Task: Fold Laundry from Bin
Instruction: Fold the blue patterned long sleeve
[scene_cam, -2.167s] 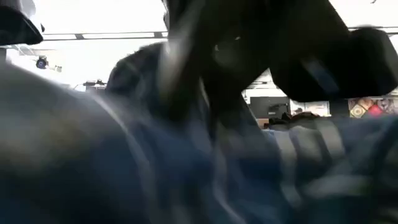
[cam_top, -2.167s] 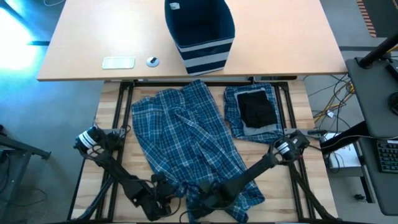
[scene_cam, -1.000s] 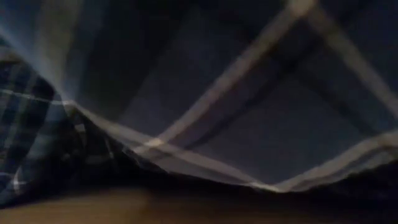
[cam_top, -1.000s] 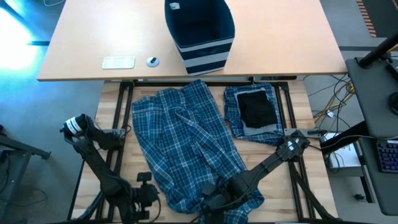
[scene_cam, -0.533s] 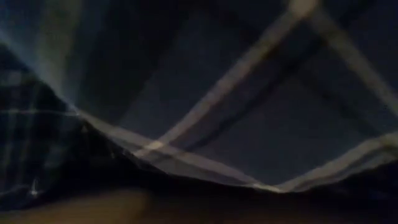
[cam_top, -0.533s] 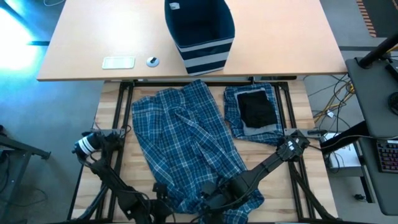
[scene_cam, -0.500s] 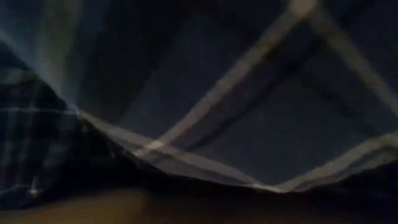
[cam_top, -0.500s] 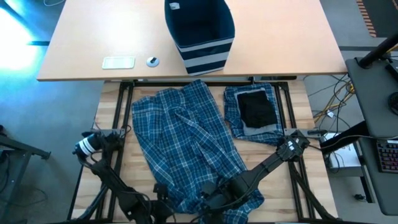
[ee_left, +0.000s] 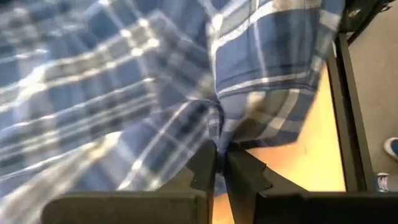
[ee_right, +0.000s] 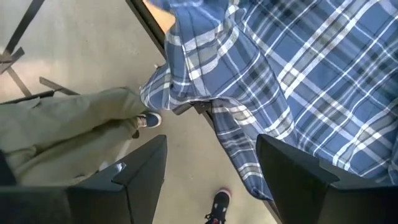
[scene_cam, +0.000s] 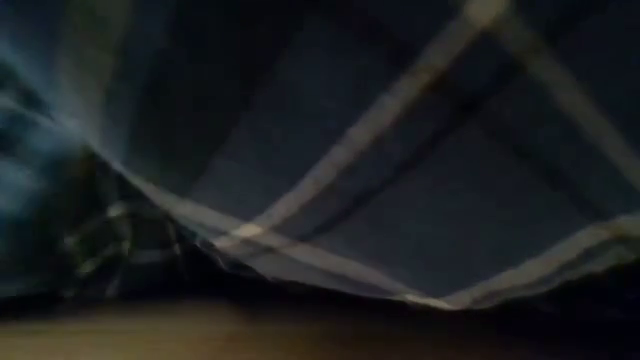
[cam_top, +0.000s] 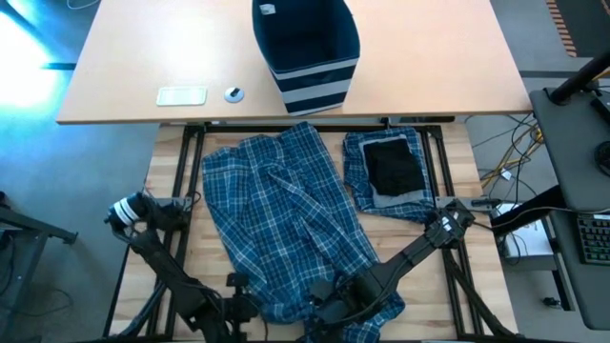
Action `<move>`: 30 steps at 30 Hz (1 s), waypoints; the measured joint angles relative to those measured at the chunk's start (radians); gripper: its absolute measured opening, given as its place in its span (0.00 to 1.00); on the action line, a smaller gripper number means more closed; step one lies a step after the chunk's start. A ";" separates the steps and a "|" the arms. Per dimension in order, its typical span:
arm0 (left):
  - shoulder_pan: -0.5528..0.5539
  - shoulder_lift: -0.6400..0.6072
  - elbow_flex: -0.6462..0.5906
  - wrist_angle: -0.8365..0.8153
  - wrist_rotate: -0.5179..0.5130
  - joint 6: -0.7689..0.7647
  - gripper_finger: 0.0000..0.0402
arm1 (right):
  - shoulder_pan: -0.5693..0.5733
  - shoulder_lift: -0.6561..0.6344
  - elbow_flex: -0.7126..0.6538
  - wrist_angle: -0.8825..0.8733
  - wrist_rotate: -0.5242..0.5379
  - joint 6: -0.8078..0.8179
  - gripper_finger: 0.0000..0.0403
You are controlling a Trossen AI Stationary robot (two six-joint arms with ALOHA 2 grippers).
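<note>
Pinching the plaid trousers (ee_left: pixel 186 93) at their 7 o'clock hem, the left gripper (ee_left: pixel 219 163) is clamped tight; the right gripper (ee_right: pixel 211 168), fingers wide, hovers at 6 o'clock. Bin (cam_top: pixel 305 48) at 12.

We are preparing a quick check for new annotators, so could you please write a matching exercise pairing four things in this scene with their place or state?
Things:
1. bin
2. plaid trousers
3. left gripper
4. right gripper

Place or state:
A. open, over the table's near edge
B. spread across the slatted table
C. pinched shut on plaid cloth
D. upright on the far desk

Pairs: 1-D, 2-B, 3-C, 4-A
</note>
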 joint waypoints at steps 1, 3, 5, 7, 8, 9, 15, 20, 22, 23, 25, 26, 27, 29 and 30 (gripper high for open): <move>0.000 -0.024 -0.001 -0.035 -0.001 0.001 0.02 | 0.000 0.000 0.000 0.000 0.000 0.000 0.61; -0.001 -0.077 -0.001 -0.113 -0.009 0.003 0.01 | 0.000 0.000 0.000 0.001 0.000 -0.001 0.61; -0.002 -0.135 -0.001 -0.200 -0.018 0.017 0.01 | -0.001 0.000 0.000 0.001 0.001 -0.003 0.60; 0.001 -0.193 -0.002 -0.276 -0.029 0.045 0.00 | -0.001 0.000 0.000 0.001 0.001 -0.012 0.60; 0.009 -0.222 -0.004 -0.304 -0.039 0.067 0.00 | -0.001 0.000 0.000 0.001 0.002 -0.014 0.60; 0.022 -0.250 -0.008 -0.327 -0.053 0.093 0.00 | -0.002 0.000 0.000 0.001 0.008 -0.019 0.59; 0.198 -0.370 -0.061 -0.292 -0.060 0.265 0.01 | -0.016 0.000 0.000 0.001 0.120 -0.047 0.59; 0.387 -0.404 -0.145 -0.118 0.027 0.470 0.06 | -0.032 -0.001 0.013 -0.004 0.188 -0.090 0.59; 0.476 -0.404 -0.179 0.010 0.134 0.526 0.11 | -0.040 -0.003 0.014 -0.005 0.199 -0.112 0.61; 0.519 -0.401 -0.194 0.080 0.194 0.547 0.14 | -0.046 -0.003 0.014 -0.006 0.207 -0.128 0.62; 0.584 -0.400 -0.216 0.172 0.298 0.567 0.20 | -0.059 -0.002 0.012 -0.007 0.252 -0.157 0.64; 0.608 -0.404 -0.219 0.176 0.337 0.569 0.24 | -0.063 -0.001 0.011 -0.007 0.291 -0.177 0.65; 0.620 -0.414 -0.220 0.163 0.364 0.564 0.27 | -0.065 -0.001 0.010 -0.006 0.347 -0.202 0.66; 0.613 -0.456 -0.220 0.089 0.385 0.542 0.34 | -0.063 -0.001 0.006 0.006 0.457 -0.278 0.67; 0.598 -0.484 -0.220 0.046 0.386 0.516 0.37 | -0.060 -0.001 0.000 0.018 0.491 -0.317 0.67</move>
